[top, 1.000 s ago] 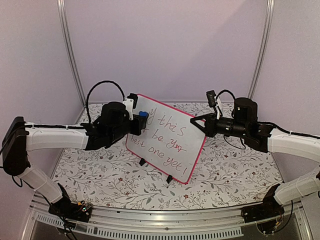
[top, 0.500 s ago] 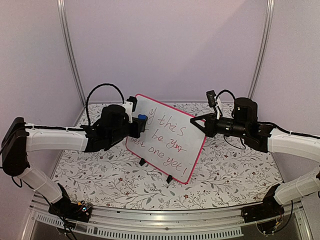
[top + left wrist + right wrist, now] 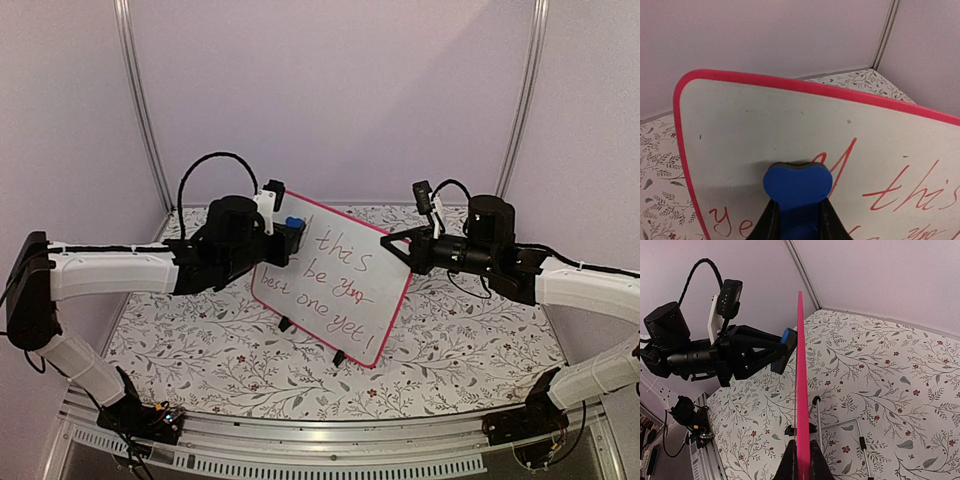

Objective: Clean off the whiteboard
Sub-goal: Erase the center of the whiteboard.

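The whiteboard (image 3: 340,300), white with a pink-red frame, stands tilted on the table with red handwriting across it. My left gripper (image 3: 290,235) is shut on a blue eraser (image 3: 294,222) and presses it against the board's upper left part. The left wrist view shows the eraser (image 3: 797,182) flat on the whiteboard (image 3: 755,115), just left of a red letter, with the left gripper (image 3: 798,217) clamped on its sides. My right gripper (image 3: 402,247) is shut on the board's upper right edge. From the right wrist the whiteboard (image 3: 800,365) is edge-on in that gripper (image 3: 803,462).
The table wears a floral cloth (image 3: 200,350). The board's two black feet (image 3: 287,324) rest on it, and a wire stand (image 3: 840,427) lies behind the board. Lilac walls and metal posts (image 3: 140,110) close in the back and sides.
My left gripper with the eraser dipped a little, then moved up and to the right on the board. The right gripper and the board have stayed still.
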